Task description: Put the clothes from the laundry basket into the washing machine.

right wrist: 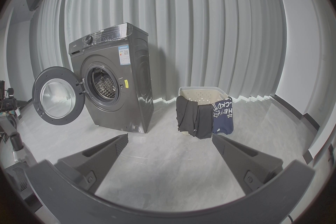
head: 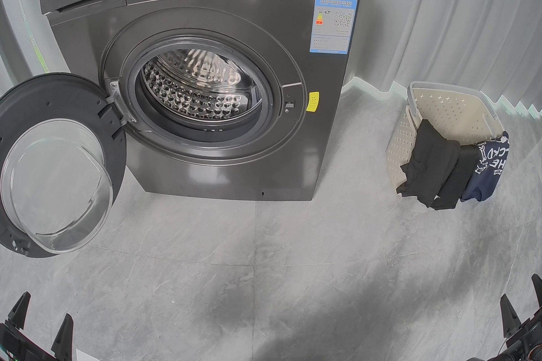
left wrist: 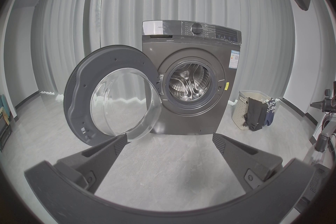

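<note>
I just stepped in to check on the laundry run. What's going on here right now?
Nothing is being handled at this moment. The washing machine stands with its door swung open, and the drum looks empty. The laundry basket sits on the floor to the machine's right, with black clothes and a navy printed garment draped over its front rim. The left gripper and right gripper are both open and empty, well short of the basket.

Clothes (head: 435, 164) over rim of laundry basket (head: 458, 114)
</note>
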